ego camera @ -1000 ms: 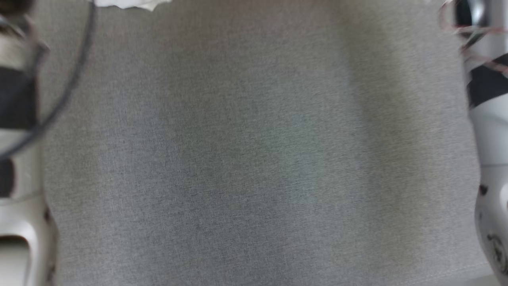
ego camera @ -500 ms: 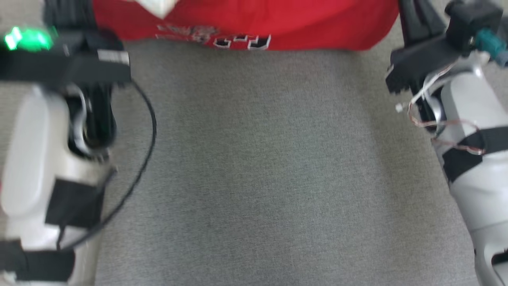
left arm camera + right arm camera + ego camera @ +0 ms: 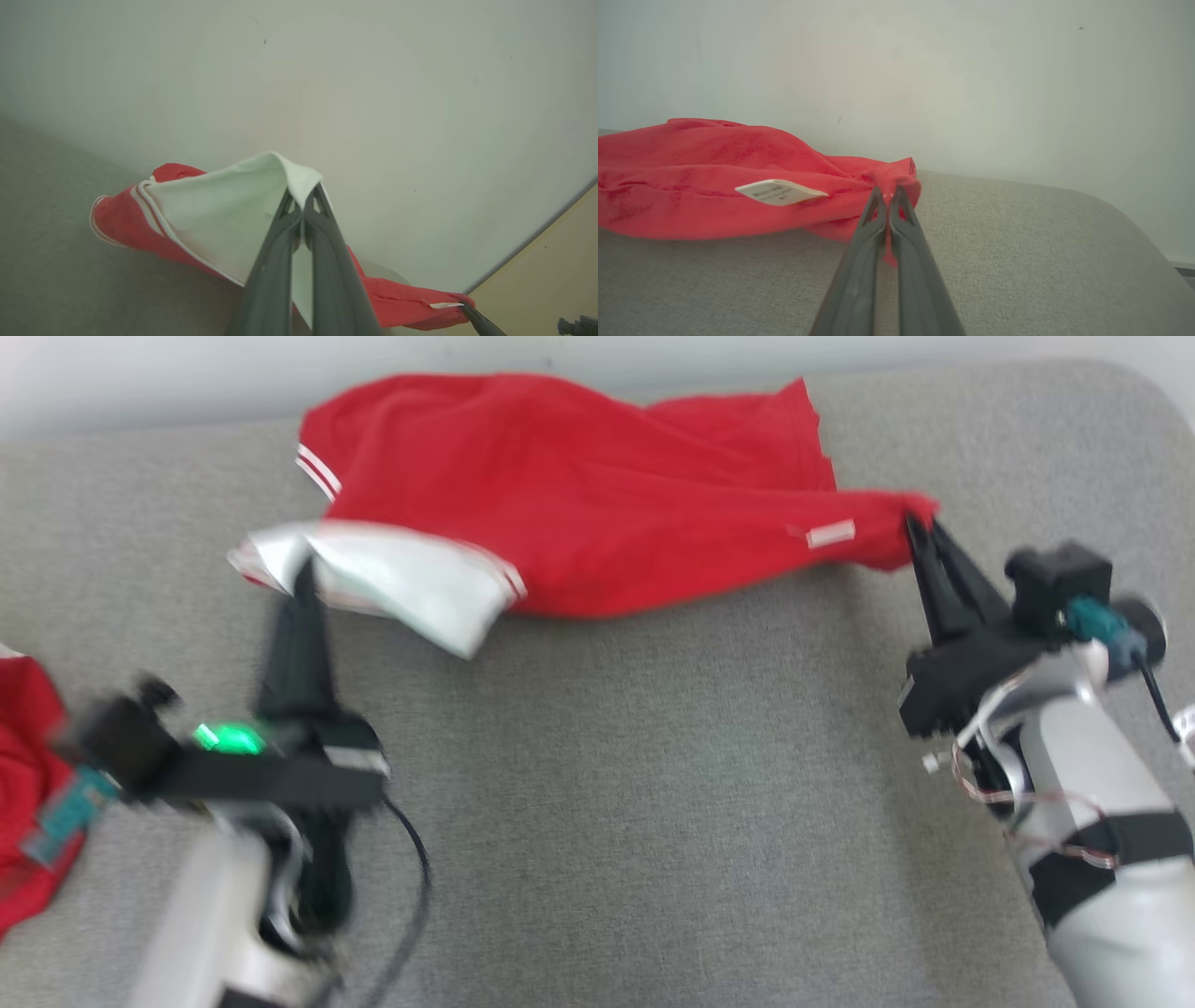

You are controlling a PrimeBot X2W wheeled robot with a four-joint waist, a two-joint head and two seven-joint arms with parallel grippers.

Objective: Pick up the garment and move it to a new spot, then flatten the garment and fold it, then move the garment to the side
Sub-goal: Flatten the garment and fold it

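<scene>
On the far half of the bench (image 3: 653,784), close to the pale wall (image 3: 140,373), I see the garment (image 3: 597,513): soft red knit, crumpled into broad folds, with a white panel at its left end edged in thin red-and-white stripes. The bench covering is a grey woven cloth with a fine grain, and its far right corner is rounded.

Left fingers (image 3: 301,635): long, dark and tapering, clenched on the white panel. In the left wrist view these fingers (image 3: 280,261) pinch the peak of a white fold of the garment (image 3: 205,210), which tents up from the grip.

Right fingers (image 3: 943,583): clenched on the red corner at the garment's right end. In the right wrist view the fingers (image 3: 859,270) meet on bunched red cloth (image 3: 691,186), just beside a small white rectangular label (image 3: 777,191). The garment spans the stretch between the two grips.

At the left edge of the head view lies a second piece of red cloth (image 3: 23,803), well apart from the garment.

Compared with half a second ago, my head camera has tilted up: then only the garment's lower edge, with lettering, showed at the top; now its whole width and the wall are in frame.
</scene>
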